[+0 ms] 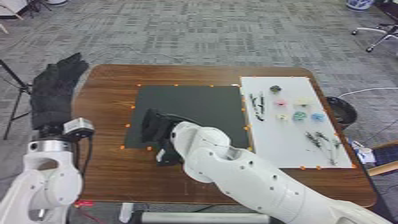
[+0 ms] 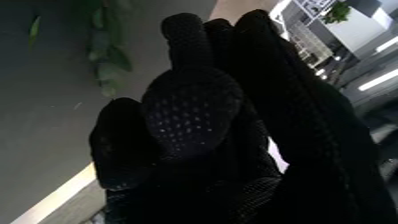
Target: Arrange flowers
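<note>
My left hand (image 1: 60, 82) is held at the left beyond the table's edge, fingers straight. Over the left part of the black mat (image 1: 204, 100) is my right hand (image 1: 158, 125). In the right wrist view, the right hand (image 2: 191, 117) has its fingers curled in and holds nothing that I can make out. A leafy green stem (image 2: 108, 52) shows against the dark surface beside it; contact is unclear. The white sheet (image 1: 266, 145) carries dark stems (image 1: 258, 106), a dark flower head (image 1: 275, 89), a pink one (image 1: 281, 102), a blue one (image 1: 317, 117) and thin leafy sprigs (image 1: 322, 141).
The brown table (image 1: 111, 100) surrounds the mat and sheet, with orange marks along their edges. A black round bin (image 1: 341, 111) stands on the floor beyond the table's right edge. A small loose leaf (image 2: 35, 31) is near the leafy stem.
</note>
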You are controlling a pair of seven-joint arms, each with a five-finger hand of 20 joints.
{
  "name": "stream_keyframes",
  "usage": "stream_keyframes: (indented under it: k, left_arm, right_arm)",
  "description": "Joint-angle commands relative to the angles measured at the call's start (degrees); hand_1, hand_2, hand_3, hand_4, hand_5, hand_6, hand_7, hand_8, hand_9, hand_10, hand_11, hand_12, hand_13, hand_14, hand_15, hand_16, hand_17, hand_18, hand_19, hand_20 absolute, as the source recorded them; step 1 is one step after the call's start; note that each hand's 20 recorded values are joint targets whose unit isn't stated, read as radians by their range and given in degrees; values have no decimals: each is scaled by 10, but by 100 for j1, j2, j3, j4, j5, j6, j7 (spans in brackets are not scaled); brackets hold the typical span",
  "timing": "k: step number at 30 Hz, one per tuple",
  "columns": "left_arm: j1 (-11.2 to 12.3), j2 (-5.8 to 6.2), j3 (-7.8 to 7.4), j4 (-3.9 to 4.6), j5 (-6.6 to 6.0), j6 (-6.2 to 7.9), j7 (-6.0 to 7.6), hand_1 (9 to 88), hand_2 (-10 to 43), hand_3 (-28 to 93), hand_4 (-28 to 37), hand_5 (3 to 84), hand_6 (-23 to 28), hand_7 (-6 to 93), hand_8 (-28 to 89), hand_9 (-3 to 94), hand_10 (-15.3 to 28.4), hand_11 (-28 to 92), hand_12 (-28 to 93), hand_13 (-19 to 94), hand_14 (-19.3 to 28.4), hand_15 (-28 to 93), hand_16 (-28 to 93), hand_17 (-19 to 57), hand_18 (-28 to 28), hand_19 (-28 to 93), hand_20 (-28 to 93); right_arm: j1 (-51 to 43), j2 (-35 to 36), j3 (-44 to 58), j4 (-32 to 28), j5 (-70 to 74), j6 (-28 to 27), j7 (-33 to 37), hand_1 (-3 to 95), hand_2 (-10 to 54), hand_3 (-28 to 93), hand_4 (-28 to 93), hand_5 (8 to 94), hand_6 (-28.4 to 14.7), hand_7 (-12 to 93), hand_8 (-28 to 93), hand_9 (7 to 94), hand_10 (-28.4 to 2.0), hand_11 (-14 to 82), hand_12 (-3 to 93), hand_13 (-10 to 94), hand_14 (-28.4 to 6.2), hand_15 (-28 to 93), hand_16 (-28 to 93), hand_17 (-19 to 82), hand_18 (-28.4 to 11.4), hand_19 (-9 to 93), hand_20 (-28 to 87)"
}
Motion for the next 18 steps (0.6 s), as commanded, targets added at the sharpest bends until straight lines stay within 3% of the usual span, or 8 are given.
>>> stream_keyframes:
  k: [1,6,10,18]
  left_arm:
    - [77,6,-115,-259,-137,-251,159,199,205,682,-283,507,32,136,-82,478,147,192,94,341,148,128,4,44,100,86,146]
    - [98,0,-130,-331,-117,-337,155,197,204,685,-283,506,32,136,-82,478,148,191,94,340,148,126,4,44,100,85,146]
    - [121,-5,-130,-360,-155,-327,160,196,203,685,-283,505,32,135,-81,478,148,192,95,340,148,126,4,44,100,85,146]
    - [107,-7,-140,-377,-215,-318,168,196,201,687,-283,506,32,135,-81,479,147,191,96,340,149,126,5,44,100,84,146]
  right_arm:
    - [97,126,-27,-125,131,280,-78,566,-83,555,-99,678,-26,248,200,819,-115,81,173,937,-20,511,317,639,-112,910,396]
    - [91,287,-58,-185,296,402,-47,503,-45,553,-91,684,-29,243,200,812,-121,123,138,937,-21,516,314,636,-118,922,389]
    - [37,429,-57,-247,356,404,-33,414,1,586,-92,689,-31,229,166,813,-129,127,131,937,-28,519,314,632,-126,931,388]
    - [-82,542,-4,-217,425,125,41,345,44,607,-90,699,-33,257,-54,814,-135,125,132,937,-34,520,315,628,-137,932,399]
